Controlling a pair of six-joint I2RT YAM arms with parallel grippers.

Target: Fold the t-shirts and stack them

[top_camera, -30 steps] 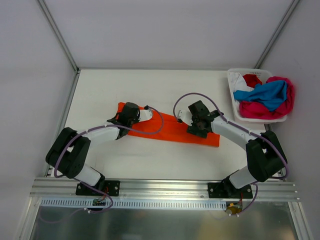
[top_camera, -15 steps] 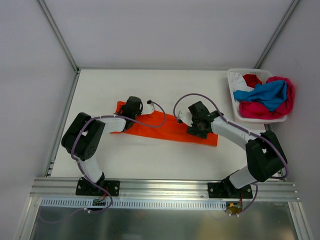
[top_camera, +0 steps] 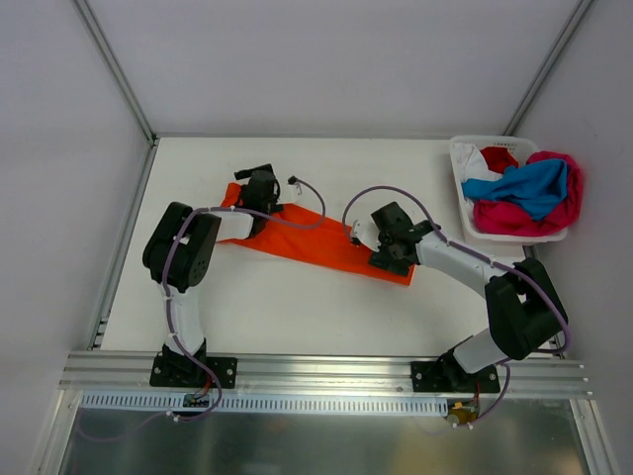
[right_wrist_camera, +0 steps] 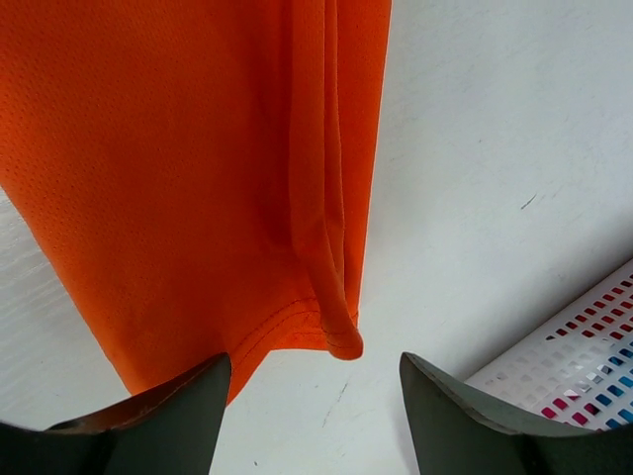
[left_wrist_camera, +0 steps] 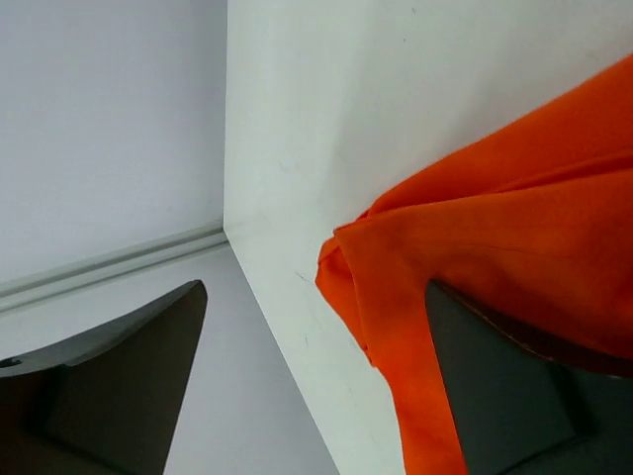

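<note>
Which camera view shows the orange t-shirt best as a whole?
The top external view. Only there is the orange t-shirt seen end to end, a long folded strip lying on the table. The left wrist view shows just one bunched corner of it, and the right wrist view shows only a hemmed end.

Matt mesh-knit cloth t-shirt (right_wrist_camera: 168,168); smooth matt table (right_wrist_camera: 485,139).
</note>
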